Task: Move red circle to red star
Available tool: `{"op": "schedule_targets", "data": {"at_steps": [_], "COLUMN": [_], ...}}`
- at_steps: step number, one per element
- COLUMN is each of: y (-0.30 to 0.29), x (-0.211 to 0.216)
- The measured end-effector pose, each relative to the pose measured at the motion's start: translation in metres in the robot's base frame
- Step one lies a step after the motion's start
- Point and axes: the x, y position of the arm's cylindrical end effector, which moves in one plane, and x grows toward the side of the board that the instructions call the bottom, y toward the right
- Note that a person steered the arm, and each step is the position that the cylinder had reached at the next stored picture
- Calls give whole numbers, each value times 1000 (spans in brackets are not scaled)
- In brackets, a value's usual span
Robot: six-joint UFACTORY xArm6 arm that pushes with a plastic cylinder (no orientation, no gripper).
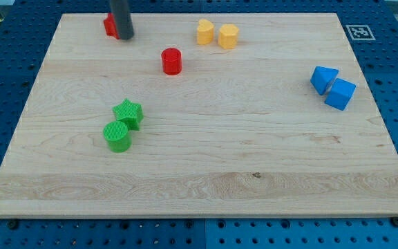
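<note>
A: Where does my tip (124, 37) sit?

B: Upper left of the frame, near the board's (199, 173) top edge. The dark rod (120, 15) comes down from the frame's top and ends right against the red star (109, 25), which pokes out on the rod's left. Most of that star is hidden behind the rod, so its shape is hard to read.

A: Any gripper, any hold on something?

B: No jaws at all, only the bare rod. It grips nothing; it just stands beside the star, seemingly touching it.

A: And the red circle (172, 61)?

B: Lower right of the tip, upper middle-left of the frame, standing alone. It is near the star but clearly apart from it, with bare wood between them.

A: What else is on the board?

B: Two yellow blocks at top centre, just beside each other: a yellow heart (205, 32) on the left and a yellow hexagon (228, 36) on the right. At centre left, a green star (128, 113) with a green circle (117, 135) touching it just below and left. At the right edge, a blue triangle (323, 79) and a blue cube (340, 93) pressed together.

A: Around the board?

B: A blue perforated table (5, 76), and a black-and-white marker (359, 32) at the top right corner.
</note>
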Motion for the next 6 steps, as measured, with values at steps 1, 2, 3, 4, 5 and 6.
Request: {"op": "schedule_targets", "data": {"at_steps": [1, 2, 3, 4, 5, 6], "y": [-24, -34, -25, 3, 48, 111], "x": [-8, -9, 23, 68, 118, 155]}}
